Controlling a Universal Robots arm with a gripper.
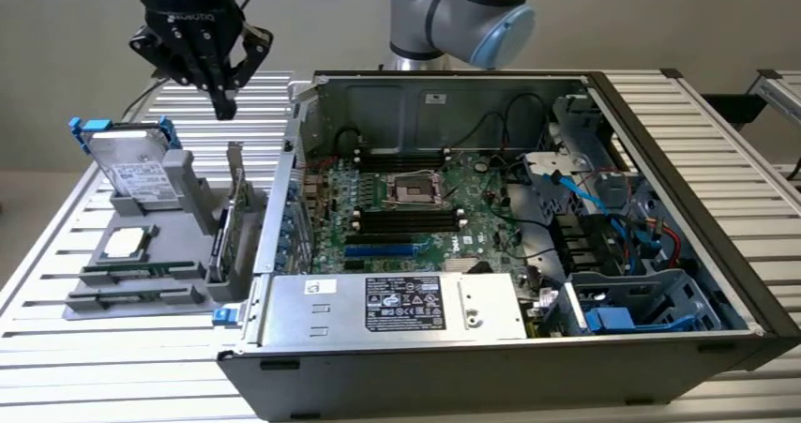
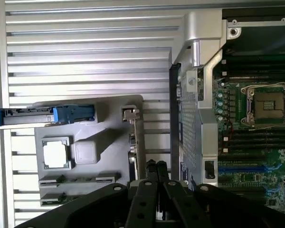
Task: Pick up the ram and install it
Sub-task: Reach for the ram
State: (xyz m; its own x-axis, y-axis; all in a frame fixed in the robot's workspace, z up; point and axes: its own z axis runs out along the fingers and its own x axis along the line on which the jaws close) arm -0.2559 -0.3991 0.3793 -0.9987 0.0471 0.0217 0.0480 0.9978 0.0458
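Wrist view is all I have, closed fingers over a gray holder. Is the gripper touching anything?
Observer: No, the gripper hangs empty, well above the gray holder.
Operator: What's beneath it?
Observer: Roughly beneath, a thin card stands tall on edge beside the computer case.
Operator: And the ram?
Observer: The ram lies low in the holder's end farthest from the gripper, past the processor chip.

Open air surrounds the gripper (image 1: 225,112) above the gray parts holder (image 1: 175,240). An upright card (image 1: 234,198) and the computer case wall (image 1: 278,226) leave only a narrow gap.
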